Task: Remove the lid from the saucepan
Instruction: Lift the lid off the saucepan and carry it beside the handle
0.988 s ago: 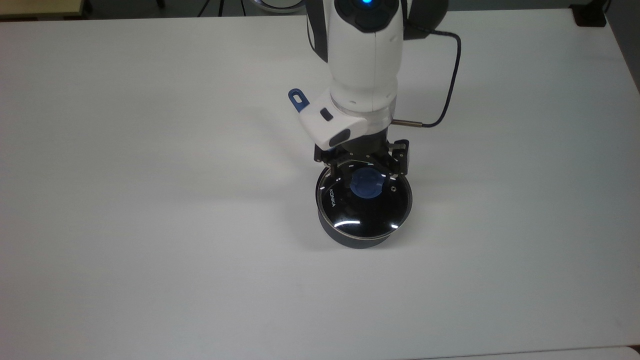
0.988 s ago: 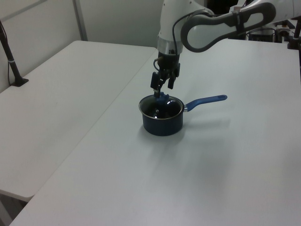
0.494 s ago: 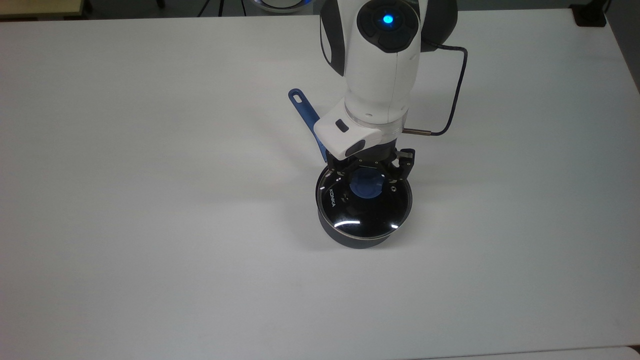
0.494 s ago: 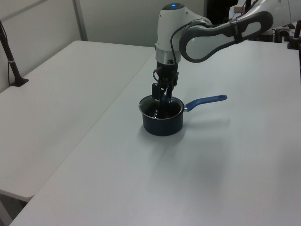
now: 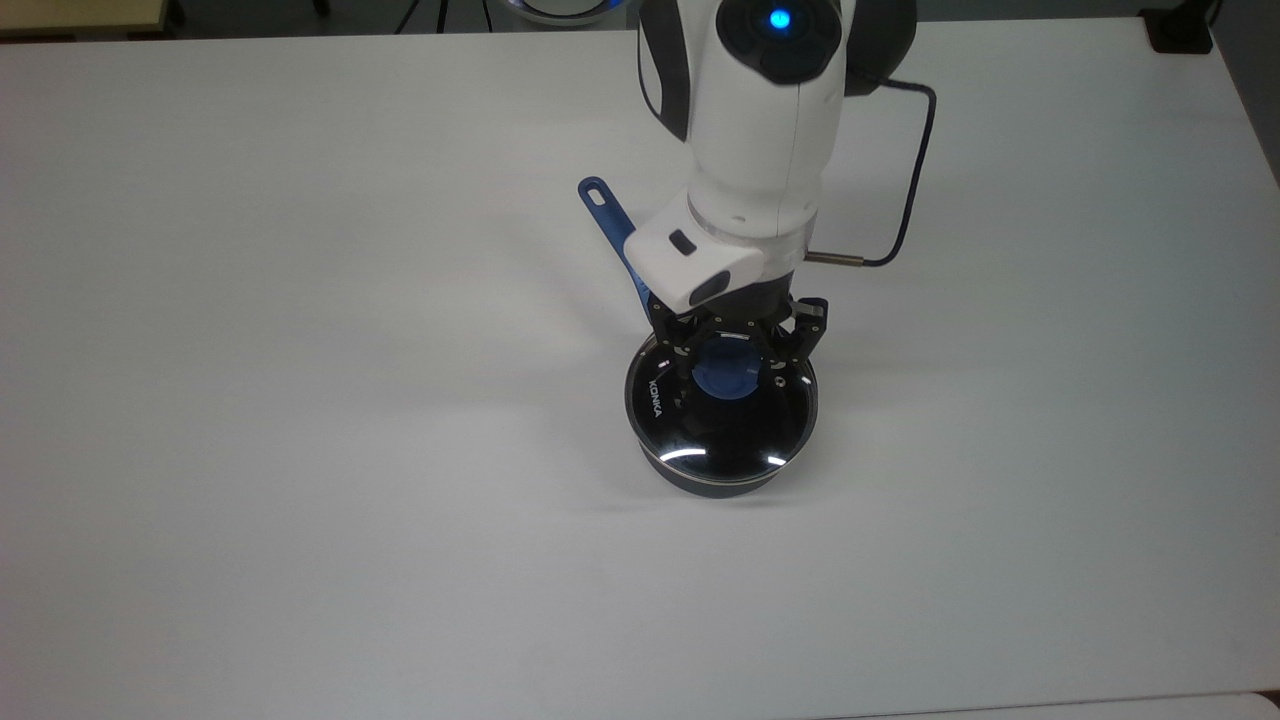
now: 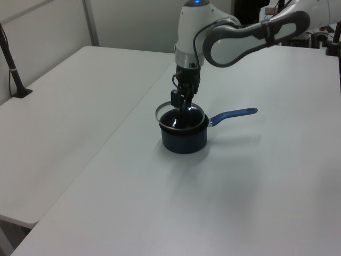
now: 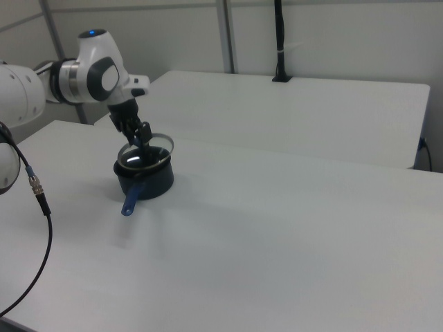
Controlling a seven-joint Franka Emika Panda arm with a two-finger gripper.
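A plain white table [image 5: 300, 450] carries everything, its near half bare in the top view; in the left view a second white table [image 6: 69, 106] butts against it along a seam, with pale partition walls [image 7: 332, 34] and a dark upright post [image 7: 279, 41] behind in the right view. Near the middle of the table stands the saucepan [image 5: 715, 478], dark navy, upright on its base. Its long blue handle [image 5: 610, 225] gives its long axis: in the top view the handle runs away from the pot toward the far edge and slightly to the top view's left, ending in an oval hole; in the left view it points to the left view's right. The lid [image 5: 720, 420] is raised a little off the pot's rim and tilted, hanging just above the opening, its KONKA lettering toward the top view's left. The hand [image 5: 732, 370] comes down from above with its fingers pinching the lid's blue knob [image 5: 728, 378]. Behind it rises the white arm [image 5: 765, 110], a black cable [image 5: 915, 170] looping off it.
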